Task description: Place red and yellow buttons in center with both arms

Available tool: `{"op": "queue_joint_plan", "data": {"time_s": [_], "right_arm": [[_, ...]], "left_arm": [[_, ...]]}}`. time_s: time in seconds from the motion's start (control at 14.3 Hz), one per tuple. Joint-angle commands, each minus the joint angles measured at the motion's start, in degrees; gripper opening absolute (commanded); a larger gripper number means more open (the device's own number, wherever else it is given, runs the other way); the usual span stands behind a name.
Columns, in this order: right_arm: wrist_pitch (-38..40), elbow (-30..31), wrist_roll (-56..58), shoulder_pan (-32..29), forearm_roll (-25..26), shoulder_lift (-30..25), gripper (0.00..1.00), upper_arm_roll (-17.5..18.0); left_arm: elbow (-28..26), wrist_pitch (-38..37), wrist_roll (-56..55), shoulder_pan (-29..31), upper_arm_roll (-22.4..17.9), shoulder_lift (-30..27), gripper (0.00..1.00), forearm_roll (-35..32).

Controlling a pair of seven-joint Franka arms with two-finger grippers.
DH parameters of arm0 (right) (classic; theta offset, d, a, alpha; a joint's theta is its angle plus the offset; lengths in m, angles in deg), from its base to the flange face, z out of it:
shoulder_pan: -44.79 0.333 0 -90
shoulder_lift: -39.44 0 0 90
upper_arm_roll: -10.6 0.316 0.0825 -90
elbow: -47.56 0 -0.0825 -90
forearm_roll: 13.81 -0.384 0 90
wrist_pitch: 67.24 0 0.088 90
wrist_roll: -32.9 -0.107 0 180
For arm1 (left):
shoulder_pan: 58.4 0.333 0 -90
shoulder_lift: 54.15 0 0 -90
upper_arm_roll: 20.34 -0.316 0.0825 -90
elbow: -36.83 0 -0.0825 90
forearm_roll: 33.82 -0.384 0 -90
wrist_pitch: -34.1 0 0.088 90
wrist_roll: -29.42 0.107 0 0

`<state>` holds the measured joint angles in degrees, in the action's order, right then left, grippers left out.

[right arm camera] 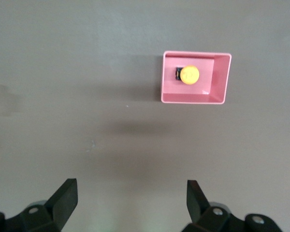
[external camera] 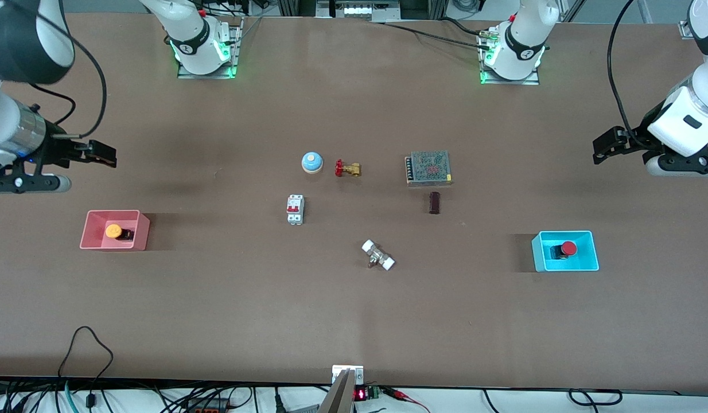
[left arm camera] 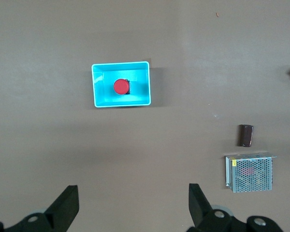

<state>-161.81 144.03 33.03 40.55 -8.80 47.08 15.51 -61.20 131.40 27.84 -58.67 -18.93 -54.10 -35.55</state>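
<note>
The left gripper (left arm camera: pixel 133 208) is hovering wide open and empty above bare tabletop (external camera: pixel 354 321), with the red button (left arm camera: pixel 121 86) lying in the cyan bin (left arm camera: pixel 146 87) ahead of its fingers. The right gripper (right arm camera: pixel 132 205) is likewise hovering open and empty, the yellow button (right arm camera: pixel 188 75) sitting in the pink bin (right arm camera: pixel 221 77) ahead.

Red push-button (external camera: pixel 565 249): round red mushroom cap on a stubby black body, lying on its side inside the cyan bin (external camera: pixel 583 265) at the left arm's end of the counter (external camera: pixel 354 321); its cap points away from the circuit breaker (external camera: pixel 295 209), and the bin lies nearer the front camera than that breaker. Yellow push-button (external camera: pixel 116 232): orange-yellow cap on a like black body, lying on its side inside the pink bin (external camera: pixel 96 241) at the right arm's end; its cap also points away from the breaker. The two buttons lie well apart, the breaker between them.
</note>
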Motion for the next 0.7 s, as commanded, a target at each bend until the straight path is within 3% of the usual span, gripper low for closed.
{"op": "queue_joint_plan", "data": {"time_s": [0.0, 0.14, 0.28, 0.49, 0.56, 0.63], "right_arm": [[-5.16, 2.32, -0.05, -3.39, 0.52, 1.93, 1.0, 0.36], [-10.0, 2.68, -0.04, -4.54, 2.01, 4.39, 1.0, 0.36], [-14.39, 2.68, -0.39, -4.72, 4.91, 6.85, 1.0, 0.36], [-20.81, 3.03, -0.22, -7.27, 5.09, 10.89, 1.0, 0.36], [-23.35, 3.38, -0.22, -7.79, 5.09, 12.29, 1.0, 0.36], [-25.99, 3.81, -0.22, -8.32, 5.09, 13.7, 1.0, 0.36]], "left_arm": [[1.88, -1.31, 1.23, 0.01, -0.09, 1.44, 1.0, 0.24], [1.88, -1.23, 1.23, -0.08, -0.09, 1.88, 1.0, 0.24], [2.23, -1.31, 0.7, -0.78, -0.09, 7.73, 1.0, 0.59], [2.23, -0.36, 0.0, -2.97, 0.09, 12.49, 1.0, 2.33], [3.45, 0.17, -2.0, -4.89, 0.17, 14.86, 1.0, 4.09], [8.94, 1.22, -5.51, -7.0, 0.18, 18.89, 1.0, 3.93]]}}
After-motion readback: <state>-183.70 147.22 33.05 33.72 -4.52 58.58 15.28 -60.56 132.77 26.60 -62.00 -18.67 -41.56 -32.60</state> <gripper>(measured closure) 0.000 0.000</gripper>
